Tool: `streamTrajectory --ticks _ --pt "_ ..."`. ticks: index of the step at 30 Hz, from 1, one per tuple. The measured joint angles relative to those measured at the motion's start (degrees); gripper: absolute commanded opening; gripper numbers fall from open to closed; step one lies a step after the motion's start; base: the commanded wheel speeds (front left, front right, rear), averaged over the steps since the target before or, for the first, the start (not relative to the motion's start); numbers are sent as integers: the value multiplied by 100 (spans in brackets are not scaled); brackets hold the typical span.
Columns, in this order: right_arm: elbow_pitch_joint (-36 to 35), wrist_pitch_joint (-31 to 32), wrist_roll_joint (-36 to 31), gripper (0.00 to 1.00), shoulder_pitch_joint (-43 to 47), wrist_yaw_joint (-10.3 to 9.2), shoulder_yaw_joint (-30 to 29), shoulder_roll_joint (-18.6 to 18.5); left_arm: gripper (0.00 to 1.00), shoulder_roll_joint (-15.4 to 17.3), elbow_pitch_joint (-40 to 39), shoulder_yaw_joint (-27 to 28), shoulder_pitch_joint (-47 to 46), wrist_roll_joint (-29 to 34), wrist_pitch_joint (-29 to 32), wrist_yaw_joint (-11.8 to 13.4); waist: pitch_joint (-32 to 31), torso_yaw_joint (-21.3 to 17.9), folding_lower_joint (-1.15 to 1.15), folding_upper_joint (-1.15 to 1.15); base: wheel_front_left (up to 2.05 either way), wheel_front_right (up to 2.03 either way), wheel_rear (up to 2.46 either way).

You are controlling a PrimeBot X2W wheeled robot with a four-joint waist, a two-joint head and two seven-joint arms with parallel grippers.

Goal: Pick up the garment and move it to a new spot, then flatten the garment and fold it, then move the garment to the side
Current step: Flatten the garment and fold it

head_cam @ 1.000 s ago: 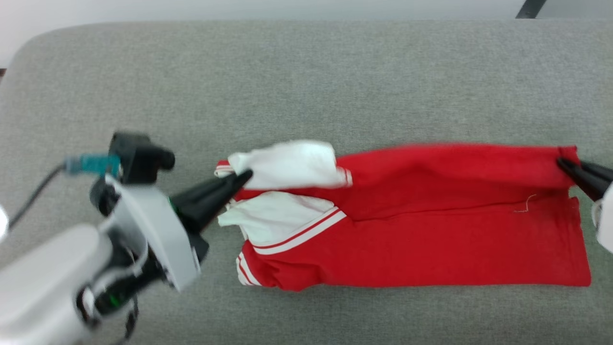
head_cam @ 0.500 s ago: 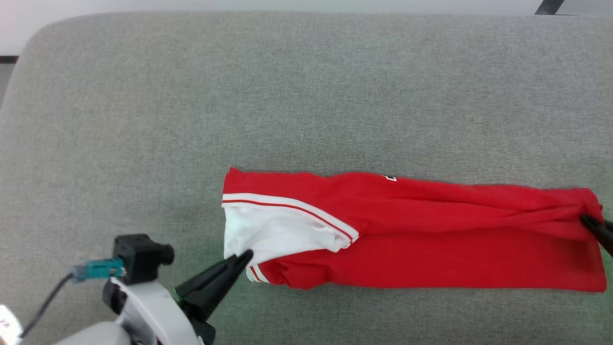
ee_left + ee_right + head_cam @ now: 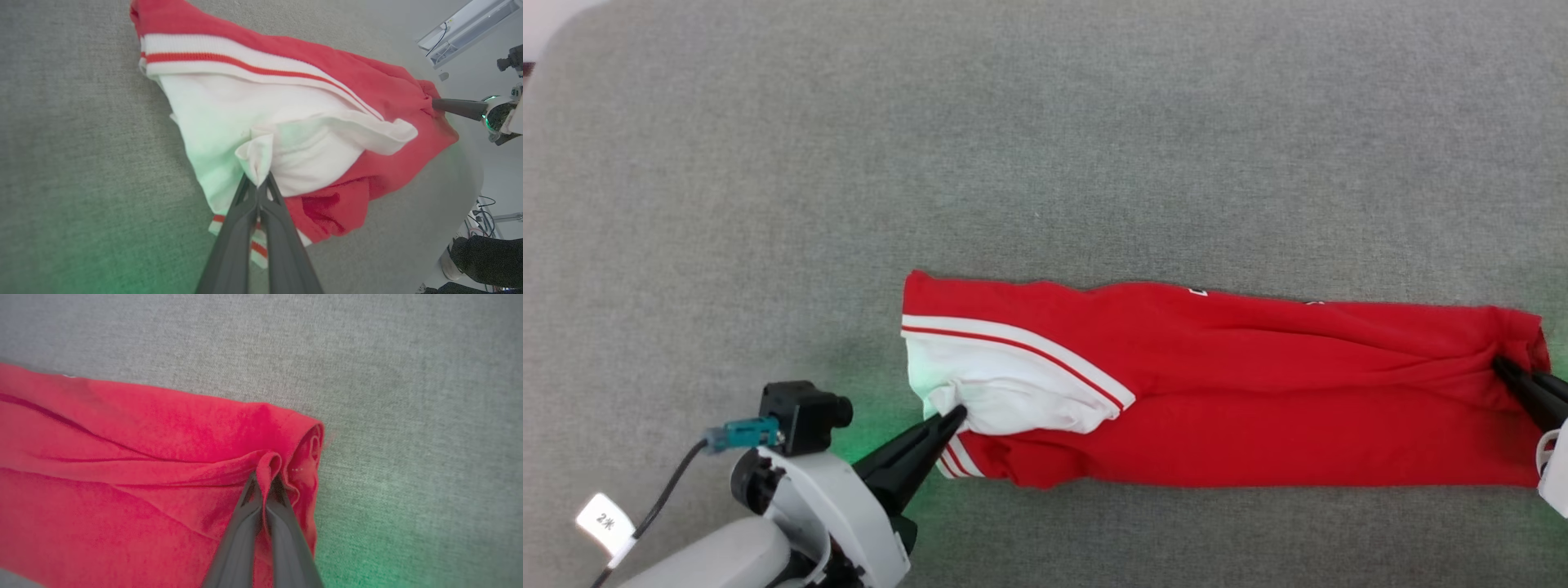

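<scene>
- You are in the folding step. The soft red jersey shirt [image 3: 1258,408], with white sleeves and red-white striped trim, lies as a long narrow band on the grey woven padded surface [image 3: 1045,147]. It looks already doubled lengthwise.
- Your left gripper [image 3: 956,414] has its two dark fingers pressed together on a pinch of the white sleeve panel [image 3: 1013,392] at the band's left end. The left wrist view shows the cloth bunched between the tips.
- Your right gripper [image 3: 1503,369] likewise pinches a ridge of red hem at the right end, and the fabric puckers around it.
- As I judge it, the next move is either to let both ends settle flat or to carry one end over the other for the crosswise fold. Either way, keep the layers lined up and travel low.
- Watch the sleeve. It sits loose and rumpled, and the striped cuff [image 3: 952,461] pokes out beneath it, so it may spill from the fold.
- A black cable [image 3: 666,506] with a white paper tag [image 3: 605,520] hangs by your left wrist, near the cloth but apart from it.
- The surface carries on beyond the right end.
</scene>
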Motion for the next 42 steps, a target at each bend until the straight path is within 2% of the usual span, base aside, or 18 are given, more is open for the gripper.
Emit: streamTrajectory --ticks 3,5,6,7,8,9,10,17,22,26,33,34,35,36,39,42 --pt "104 -68 0 0 -94 3 86 0 14 -141 242 -12 -52 43 -37 -64 19 -32 0 0 0 0 0" --pt "146 -127 0 0 -114 2 165 -2 28 -214 355 1 -53 42 -83 -100 -4 -40 0 0 0 0 0" --pt "160 -169 0 8 -129 1 201 -4 38 -238 405 2 -53 41 -103 -126 -22 -45 0 0 0 0 0" --pt "172 -214 0 38 -145 1 215 -5 56 -263 456 4 -52 43 -115 -140 -45 -48 0 0 0 0 0" --pt "181 -230 2 54 -147 0 226 -3 85 -288 485 8 -49 43 -141 -143 -74 -48 0 0 0 0 0" --pt "185 -256 19 91 -146 0 233 -1 100 -309 493 38 -33 30 -163 -179 -109 -48 0 0 0 0 0" --pt "183 -268 43 100 -145 0 232 2 100 -323 489 77 -11 -4 -193 -197 -146 -47 0 0 0 0 0" --pt "121 -328 140 100 -84 -1 64 -5 100 -290 360 530 277 -116 -352 -231 -471 -16 0 0 0 0 0" --pt "190 -619 -65 100 -41 -1 -207 89 100 -396 468 1039 588 113 -379 160 -735 43 0 0 0 0 0" --pt "266 -670 -159 100 149 -1 -292 232 100 -713 483 1771 959 695 -397 463 -933 109 0 0 0 0 0" --pt "370 -504 -198 100 330 -1 -566 325 100 -1298 347 2939 1728 2183 -396 887 -1147 276 0 0 0 0 0" --pt "370 -504 -198 100 330 -1 -566 325 100 -1298 347 2939 1728 2183 -396 887 -1147 276 0 0 0 0 0" --pt "392 -383 -200 100 377 -1 -627 326 100 -1473 276 3274 1926 2601 -396 951 -1186 330 0 0 0 0 0" --pt "392 -383 -200 100 377 -1 -627 326 100 -1473 276 3274 1926 2601 -396 951 -1186 330 0 0 0 0 0" --pt "471 -64 -201 100 407 -1 -772 349 100 -1798 109 3852 2275 3427 -396 978 -1263 419 0 0 0 0 0" --pt "550 202 -202 100 414 -1 -871 374 100 -1948 34 4074 2419 3749 -396 937 -1300 458 0 0 0 0 0"
